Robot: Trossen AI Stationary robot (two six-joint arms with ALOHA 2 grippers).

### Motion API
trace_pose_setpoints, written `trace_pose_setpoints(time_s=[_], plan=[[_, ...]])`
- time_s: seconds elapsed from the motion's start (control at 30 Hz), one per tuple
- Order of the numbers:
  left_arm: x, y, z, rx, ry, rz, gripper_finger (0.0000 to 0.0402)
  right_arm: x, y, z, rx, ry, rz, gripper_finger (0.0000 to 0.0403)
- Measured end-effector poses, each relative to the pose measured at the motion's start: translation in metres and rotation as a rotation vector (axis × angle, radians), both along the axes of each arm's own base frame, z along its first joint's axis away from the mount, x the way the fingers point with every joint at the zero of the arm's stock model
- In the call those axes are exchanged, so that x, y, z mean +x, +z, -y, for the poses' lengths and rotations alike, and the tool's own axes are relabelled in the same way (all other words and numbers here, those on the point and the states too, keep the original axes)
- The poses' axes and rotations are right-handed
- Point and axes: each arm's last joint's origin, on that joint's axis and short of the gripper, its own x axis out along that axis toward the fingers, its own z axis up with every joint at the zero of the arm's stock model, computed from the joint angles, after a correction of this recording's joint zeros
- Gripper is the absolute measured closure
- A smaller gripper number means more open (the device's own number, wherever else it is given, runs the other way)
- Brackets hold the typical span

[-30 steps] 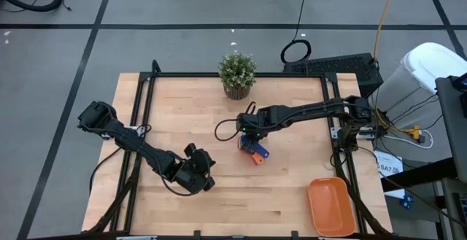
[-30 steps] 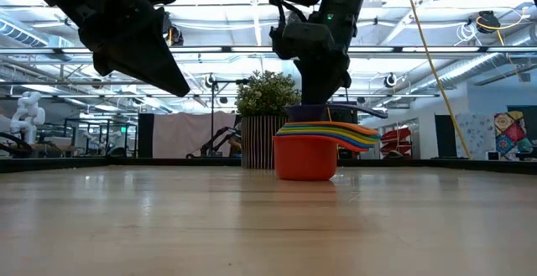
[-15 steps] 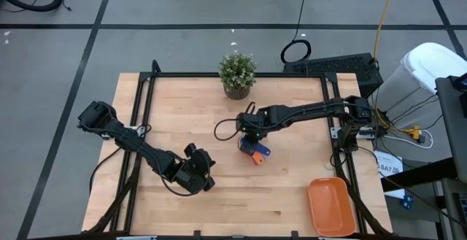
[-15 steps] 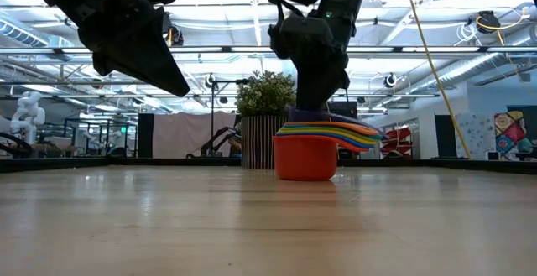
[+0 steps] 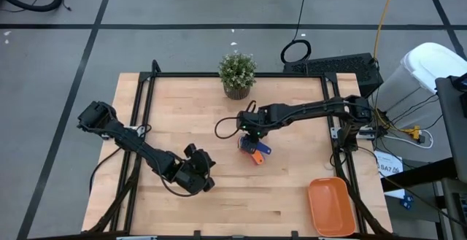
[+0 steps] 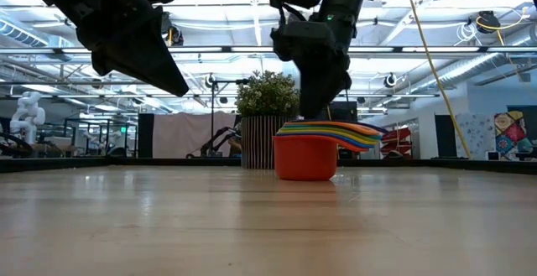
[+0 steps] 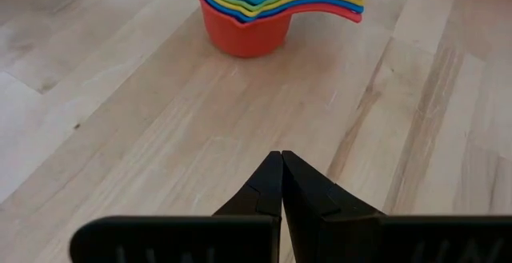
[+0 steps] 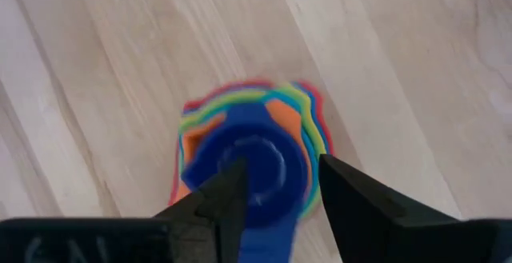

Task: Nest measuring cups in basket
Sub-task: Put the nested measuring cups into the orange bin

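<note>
The measuring cups (image 5: 252, 149) stand nested in one stack on the middle of the table, a red cup at the bottom (image 6: 305, 157) and a blue one on top (image 8: 254, 169); their handles fan out toward the table's near right. My right gripper (image 8: 280, 185) hangs open just over the stack (image 6: 323, 100), pointing down, one finger over the blue cup's bowl and the other outside its rim. My left gripper (image 7: 281, 156) is shut, low over the table's near left (image 5: 198, 176), with the stack (image 7: 272, 7) ahead of it. The orange basket (image 5: 332, 207) sits at the near right corner. My right gripper comes at the top blue cup (image 8: 264, 147) from above, pointing down. One finger overlaps the bowl's rim in the wrist view, but I cannot tell whether it touches it.
A small potted plant (image 5: 237, 74) stands at the table's far edge, behind the stack. Bare wood lies between the stack and the basket and along the near edge. A black frame (image 5: 336, 152) borders the table's sides.
The right gripper has opened over the stack. The dark blue cup that stood proud beneath it a second ago now sits lower, nested in the stack. The left arm has kept still.
</note>
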Motion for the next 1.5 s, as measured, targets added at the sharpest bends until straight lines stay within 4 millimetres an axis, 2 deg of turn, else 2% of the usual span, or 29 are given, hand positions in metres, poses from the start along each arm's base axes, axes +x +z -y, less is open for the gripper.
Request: trace_pose_setpoints(time_s=[0.37, 0.53, 0.83, 1.03, 1.27, 1.5], plan=[[-0.003, -0.001, 0.002, -0.003, 0.000, -0.007, 0.0394, -0.033, 0.012, 0.009, -0.040, 0.016, -0.217, 0.0255], [-0.003, -0.001, 0.003, -0.004, 0.003, -0.011, 0.0394, -0.036, 0.011, 0.009, -0.083, 0.021, -0.256, 0.0259], [-0.006, -0.001, 0.007, 0.005, -0.001, -0.001, 0.0394, -0.054, -0.020, 0.005, -0.073, 0.042, -0.367, 0.0259], [-0.006, -0.001, 0.007, 0.010, 0.004, 0.003, 0.0394, -0.050, -0.025, 0.000, -0.038, 0.035, -0.310, 0.0259], [-0.006, -0.001, 0.007, 0.010, 0.005, 0.003, 0.0394, -0.041, -0.024, -0.026, 0.100, 0.097, -0.220, 0.0259], [-0.006, -0.001, 0.007, 0.010, 0.005, 0.003, 0.0394, -0.043, -0.019, -0.037, 0.025, 0.118, -0.200, 0.0259]])
